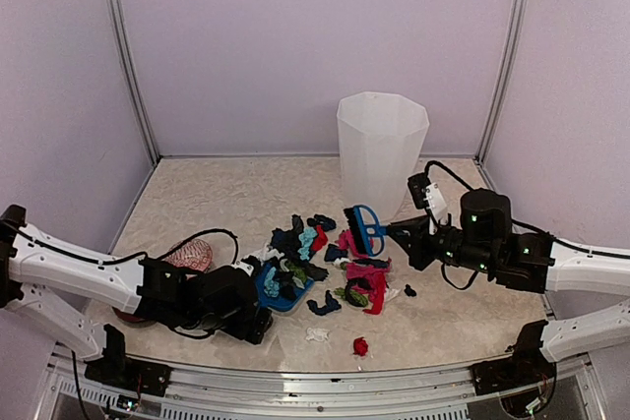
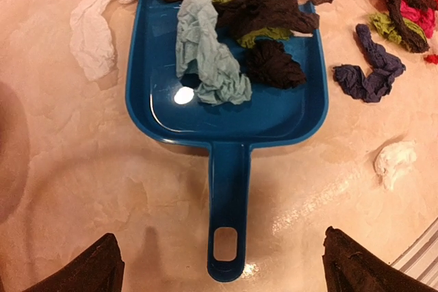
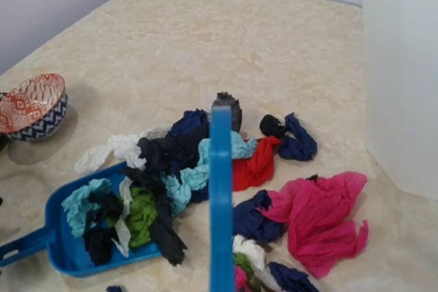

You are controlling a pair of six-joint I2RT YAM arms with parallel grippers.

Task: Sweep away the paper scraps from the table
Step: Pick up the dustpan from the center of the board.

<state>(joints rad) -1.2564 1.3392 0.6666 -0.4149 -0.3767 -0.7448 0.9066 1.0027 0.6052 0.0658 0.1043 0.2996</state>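
Heaped around the middle of the beige, marble-patterned surface [image 1: 226, 204]: paper scraps [image 1: 335, 263], small, crumpled and creased, in magenta, red, black, navy, teal, green and white. Largest of them a magenta sheet, lying loose at 3 o'clock of the heap; one red ball alone at 6 o'clock, near the metal edge, with a white wad just at its 10 o'clock. At 8 o'clock of the heap, a glossy blue plastic dustpan [image 2: 229, 111], flat and square-sided with a straight slotted handle, lying flat; inside it a pale teal scrap, two dark ones and a green one at the lip, with a white strip draped past its corner and a navy twist on the surface just beside it. Left fingers [image 2: 89, 271] spread wide, one on either side of the handle's end, touching nothing. Right fingers [image 1: 406, 236] clenched on the handle of a blue brush [image 3: 220, 196], held over the heap's 2 o'clock edge. At 1 o'clock, a tall white translucent faceted bin [image 1: 381, 154], upright; contents impossible to tell. At 9 o'clock, a round red-patterned bowl [image 3: 31, 104] with a blue-and-white outside.
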